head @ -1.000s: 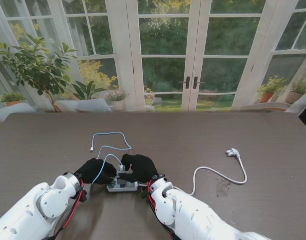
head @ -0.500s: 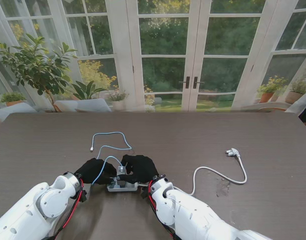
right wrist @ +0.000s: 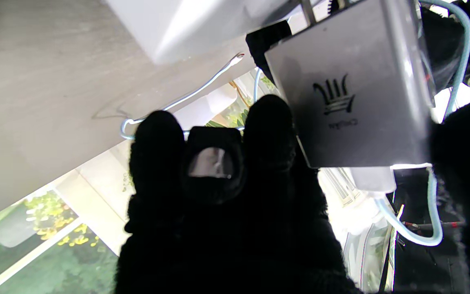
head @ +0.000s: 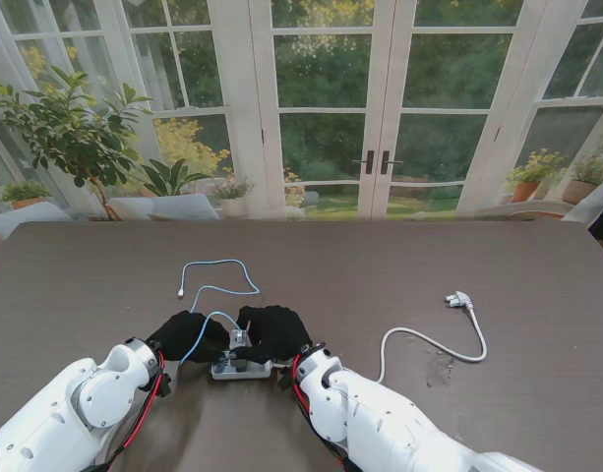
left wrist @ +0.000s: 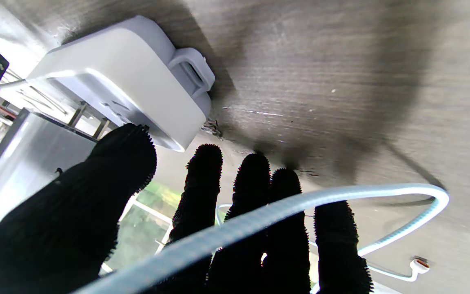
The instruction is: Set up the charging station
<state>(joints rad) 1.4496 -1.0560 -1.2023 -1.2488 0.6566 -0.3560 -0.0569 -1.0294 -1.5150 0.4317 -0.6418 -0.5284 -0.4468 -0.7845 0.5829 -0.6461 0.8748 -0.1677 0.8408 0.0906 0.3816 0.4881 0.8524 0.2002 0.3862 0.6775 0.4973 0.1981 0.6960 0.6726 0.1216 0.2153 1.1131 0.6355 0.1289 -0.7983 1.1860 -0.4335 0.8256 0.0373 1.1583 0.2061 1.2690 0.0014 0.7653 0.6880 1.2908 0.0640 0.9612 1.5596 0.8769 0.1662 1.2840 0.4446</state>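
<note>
My left hand (head: 188, 336) and right hand (head: 271, 330) sit close together on the worktop (head: 399, 285). Between them lies the white power strip (head: 241, 368), just under my right hand and beside my left. My right hand is clamped on the silver charger (right wrist: 351, 87), holding it right over the strip. My left hand's fingers (left wrist: 204, 192) are apart, but the blue cable (head: 218, 289) runs across them, and I cannot tell if they hold it. The cable loops away past both hands. The strip's white cord (head: 434, 344) trails off to the right of my right hand, with its plug (head: 459, 299) lying well apart.
</note>
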